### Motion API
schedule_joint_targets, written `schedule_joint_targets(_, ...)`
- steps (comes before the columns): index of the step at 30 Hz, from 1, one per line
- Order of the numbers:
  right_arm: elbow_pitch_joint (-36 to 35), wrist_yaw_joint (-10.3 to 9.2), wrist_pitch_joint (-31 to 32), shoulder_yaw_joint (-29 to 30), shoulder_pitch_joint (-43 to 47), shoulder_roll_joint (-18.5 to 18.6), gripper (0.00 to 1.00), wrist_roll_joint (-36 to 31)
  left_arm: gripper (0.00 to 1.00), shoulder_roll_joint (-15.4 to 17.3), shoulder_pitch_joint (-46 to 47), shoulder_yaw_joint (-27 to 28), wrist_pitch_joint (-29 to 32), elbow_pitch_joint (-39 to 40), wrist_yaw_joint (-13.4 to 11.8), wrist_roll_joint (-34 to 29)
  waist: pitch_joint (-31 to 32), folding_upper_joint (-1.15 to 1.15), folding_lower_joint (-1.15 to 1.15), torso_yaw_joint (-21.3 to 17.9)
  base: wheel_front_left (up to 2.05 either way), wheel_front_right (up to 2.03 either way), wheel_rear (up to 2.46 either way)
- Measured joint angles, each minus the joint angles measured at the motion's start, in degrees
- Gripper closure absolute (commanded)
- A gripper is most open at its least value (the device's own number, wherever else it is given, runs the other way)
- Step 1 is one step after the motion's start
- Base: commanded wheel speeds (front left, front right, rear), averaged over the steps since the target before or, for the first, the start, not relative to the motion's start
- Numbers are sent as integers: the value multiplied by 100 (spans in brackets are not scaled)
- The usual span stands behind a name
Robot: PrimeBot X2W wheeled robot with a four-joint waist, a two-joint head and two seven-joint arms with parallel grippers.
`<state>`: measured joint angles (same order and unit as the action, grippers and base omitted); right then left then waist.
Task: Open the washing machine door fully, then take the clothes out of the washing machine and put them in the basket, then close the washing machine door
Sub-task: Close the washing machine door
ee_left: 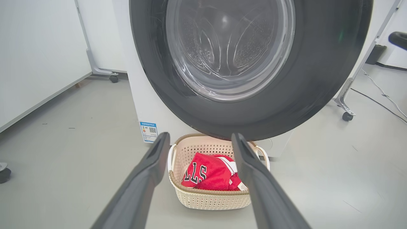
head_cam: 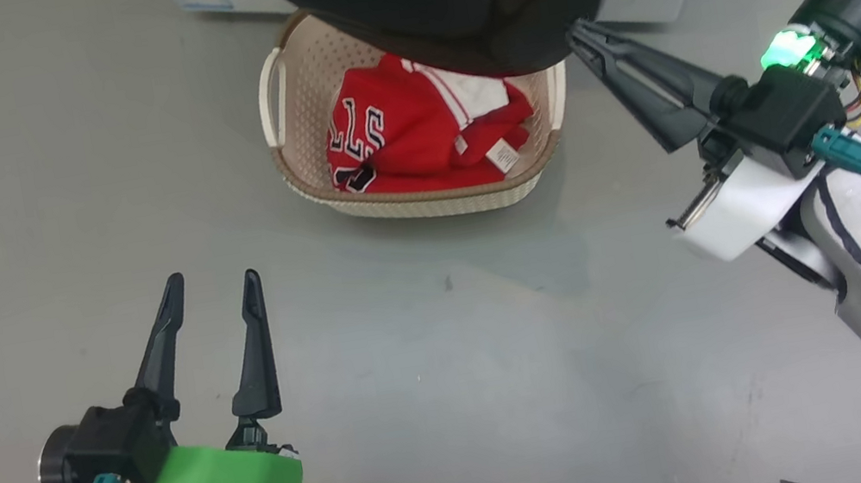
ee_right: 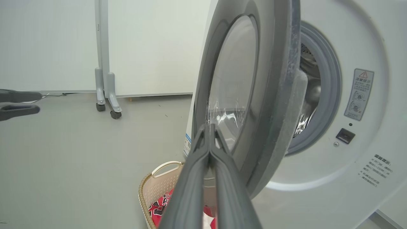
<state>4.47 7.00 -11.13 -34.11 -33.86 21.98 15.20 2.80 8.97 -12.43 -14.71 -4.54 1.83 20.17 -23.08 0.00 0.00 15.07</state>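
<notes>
Nearest, the left gripper (head_cam: pixel 212 276) hangs spread and empty above the floor. Beyond it the red jerseys (head_cam: pixel 413 139) lie in the basket (head_cam: pixel 425 206) under the half-open washing machine door (head_cam: pixel 463 17). Its black rim sits at the tips of the shut, empty right gripper (head_cam: pixel 577 29).

the white washing machine (ee_right: pixel 375 178) stands with its round black-rimmed door (ee_right: pixel 273 95) partly open, the grey gasket (ee_right: pixel 330 79) and steel drum (ee_right: pixel 306 95) showing in the gap. the cream basket (head_cam: pixel 298 80) sits on the floor (head_cam: pixel 40 210) under the door, holding crumpled red clothes (head_cam: pixel 413 139) with white trim.
</notes>
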Motion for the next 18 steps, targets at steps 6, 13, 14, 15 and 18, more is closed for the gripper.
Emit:
schedule_joint_targets(6,190,0,-1,-49,-350,132,100,210,0,-31,87,-24,0,-57,9,-20,-261,0,0,245,0,0,0)
schedule_joint_targets(13,458,0,-3,155,-675,311,100,357,0,-64,241,-71,0,-119,52,-18,-444,0,0,479,0,0,0)
schedule_joint_targets(14,498,0,-10,197,-731,320,100,398,0,-68,253,-74,0,-119,53,-16,-466,0,0,504,0,0,0)
schedule_joint_targets(15,524,12,-11,215,-775,327,100,443,0,-70,254,-75,0,-120,55,-16,-488,0,0,525,0,0,0)
schedule_joint_targets(18,593,49,-25,259,-892,337,100,541,0,-74,254,-78,0,-138,56,-16,-553,0,0,569,0,0,0)
